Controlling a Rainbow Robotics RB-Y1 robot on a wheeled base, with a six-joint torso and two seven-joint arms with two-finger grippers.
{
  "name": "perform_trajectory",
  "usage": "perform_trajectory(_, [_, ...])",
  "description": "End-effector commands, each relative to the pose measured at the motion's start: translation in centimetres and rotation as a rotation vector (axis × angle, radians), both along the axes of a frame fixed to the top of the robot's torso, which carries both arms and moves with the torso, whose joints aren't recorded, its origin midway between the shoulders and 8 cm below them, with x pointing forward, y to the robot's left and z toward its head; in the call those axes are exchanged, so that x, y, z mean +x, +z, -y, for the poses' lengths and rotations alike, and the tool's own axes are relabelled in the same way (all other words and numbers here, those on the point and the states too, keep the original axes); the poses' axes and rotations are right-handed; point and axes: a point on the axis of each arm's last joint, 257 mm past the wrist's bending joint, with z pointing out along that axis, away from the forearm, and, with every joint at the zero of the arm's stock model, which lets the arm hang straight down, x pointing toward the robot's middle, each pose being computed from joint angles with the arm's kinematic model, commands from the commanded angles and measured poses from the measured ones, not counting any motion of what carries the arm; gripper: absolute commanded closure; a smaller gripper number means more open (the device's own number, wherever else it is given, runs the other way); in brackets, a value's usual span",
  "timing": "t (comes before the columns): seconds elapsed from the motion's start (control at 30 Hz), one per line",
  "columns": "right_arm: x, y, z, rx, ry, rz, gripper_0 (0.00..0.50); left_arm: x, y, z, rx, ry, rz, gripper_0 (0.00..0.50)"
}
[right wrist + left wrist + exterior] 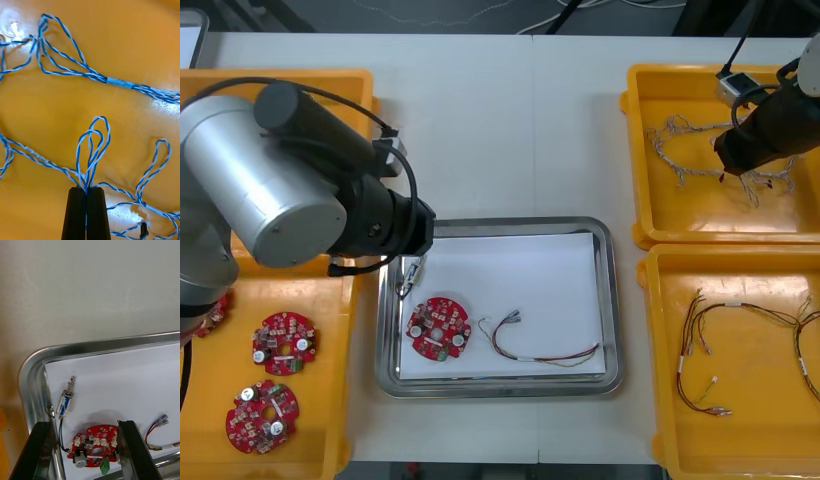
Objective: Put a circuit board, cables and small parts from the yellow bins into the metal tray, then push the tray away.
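The twisted blue and white cable (93,150) lies in the far right yellow bin (650,100), one loop pinched in the closed right gripper (86,189). The circuit board (439,328) and a red and yellow cable (540,352) lie in the metal tray (500,224), with the left gripper (84,423) open over its left side.

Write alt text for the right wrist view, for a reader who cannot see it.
The right pincer, its black fingers shut together, pinches a loop of twisted blue and white cable over the floor of a yellow bin. More loops of the same kind of cable lie spread across the bin around it.
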Motion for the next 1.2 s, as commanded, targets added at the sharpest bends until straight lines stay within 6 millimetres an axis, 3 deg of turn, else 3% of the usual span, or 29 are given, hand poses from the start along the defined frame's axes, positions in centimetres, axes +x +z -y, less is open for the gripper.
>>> perform_trajectory(0.03, [0.7,6.7,1.0,-0.034,0.041,0.087,0.5,0.2,2.6,-3.7,-0.007,0.102,0.013,0.0])
perform_trajectory(0.3, [-2.0,10.1,0.9,-0.03,0.063,0.053,0.5,-0.6,5.0,-8.0,0.003,0.132,-0.024,0.0])
perform_trajectory(0.47, [-3.3,11.1,0.8,-0.02,0.068,0.031,0.5,-0.6,6.4,-9.7,0.009,0.137,-0.014,0.0])
perform_trajectory(0.53, [-4.2,11.4,0.8,-0.013,0.07,0.011,0.5,-0.1,7.1,-11.5,0.036,0.16,0.01,0.0])
perform_trajectory(0.77, [-6.4,12.6,0.7,-0.008,0.075,-0.028,0.5,1.1,7.0,-15.4,0.108,0.192,0.023,0.0])
perform_trajectory(0.9, [-7.3,12.3,0.4,0.004,0.082,-0.062,0.5,1.4,7.1,-17.2,0.111,0.186,0.013,0.0])
perform_trajectory(1.2, [-7.1,11.6,0.4,0.008,0.084,-0.072,0.5,2.1,6.9,-20.7,0.135,0.16,0.0,0.0])
